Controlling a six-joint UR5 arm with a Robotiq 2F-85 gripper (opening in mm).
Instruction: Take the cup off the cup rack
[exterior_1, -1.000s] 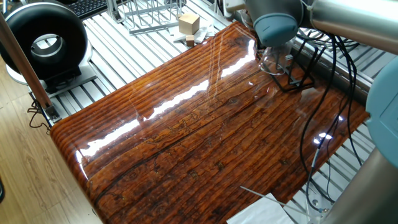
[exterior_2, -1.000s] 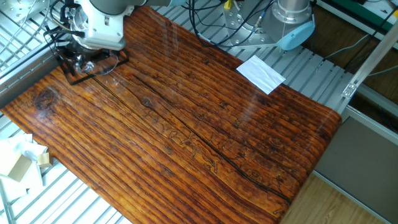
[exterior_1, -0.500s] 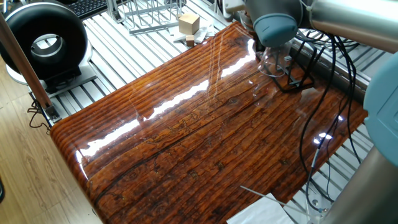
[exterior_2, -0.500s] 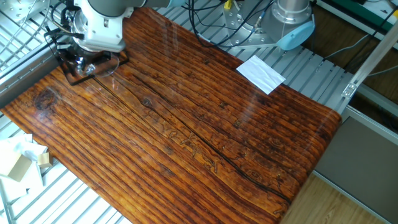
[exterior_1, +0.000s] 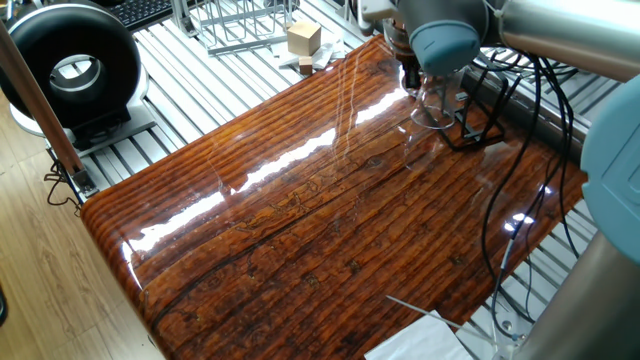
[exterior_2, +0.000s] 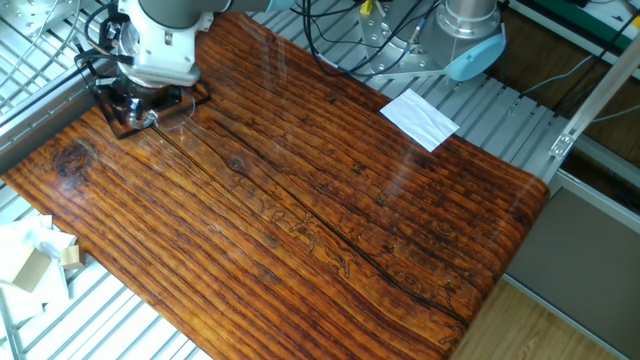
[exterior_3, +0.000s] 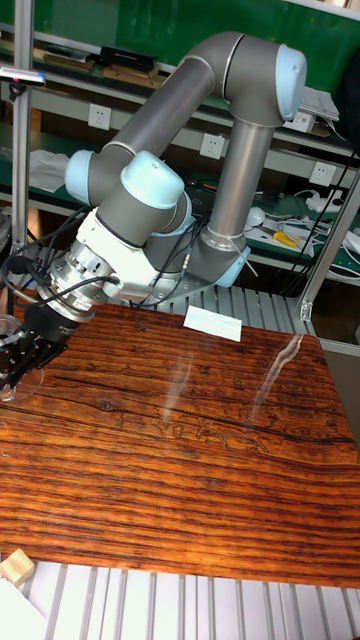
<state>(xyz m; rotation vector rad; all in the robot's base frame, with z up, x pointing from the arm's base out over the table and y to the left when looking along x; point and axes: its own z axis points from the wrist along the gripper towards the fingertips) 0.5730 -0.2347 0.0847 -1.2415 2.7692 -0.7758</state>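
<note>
The cup (exterior_1: 432, 108) is a small clear glass mug at the far right corner of the wooden table (exterior_1: 300, 220). My gripper (exterior_1: 420, 85) comes down on it from above and is shut on it. Just to its right stands the cup rack (exterior_1: 478, 132), thin black wire, partly hidden by my arm and cables. In the other fixed view my gripper (exterior_2: 135, 103) holds the cup (exterior_2: 150, 120) over the rack's base frame (exterior_2: 190, 100). The tall fixed view shows my gripper (exterior_3: 18, 365) and the cup (exterior_3: 8, 385) at the left edge.
A silver wire frame (exterior_1: 240, 25) and a wooden block (exterior_1: 303, 38) sit beyond the table's far edge. A black round device (exterior_1: 70, 65) stands at the left. Black cables (exterior_1: 520, 200) hang along the right side. White paper (exterior_2: 420, 118) lies near the arm's base.
My gripper and the cup have shifted a little to the left in one fixed view, away from the rack's black wires. The rack has stayed put.
</note>
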